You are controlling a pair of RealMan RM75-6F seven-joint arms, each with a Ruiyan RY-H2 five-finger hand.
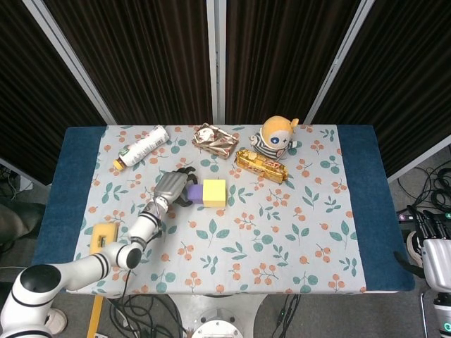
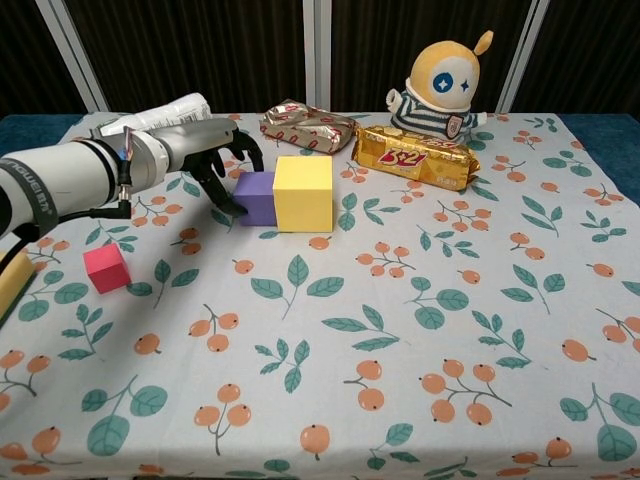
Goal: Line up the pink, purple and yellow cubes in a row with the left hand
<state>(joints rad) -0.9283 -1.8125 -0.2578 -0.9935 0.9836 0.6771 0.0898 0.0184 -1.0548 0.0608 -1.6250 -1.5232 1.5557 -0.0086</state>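
Purple cube (image 2: 254, 196) flush against yellow cube (image 2: 303, 193); left hand (image 2: 213, 157) touching.

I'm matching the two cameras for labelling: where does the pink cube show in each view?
Head view: not visible; the left arm covers where it would lie.
Chest view: pink cube at left, on the tablecloth, apart from the other cubes.
Shared landmark: yellow cube, touching the purple cube.

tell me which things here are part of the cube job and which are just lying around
Job: purple cube, yellow cube, pink cube, left hand.

Lying about: plush toy, gold snack pack, foil packet, bottle, yellow sponge.
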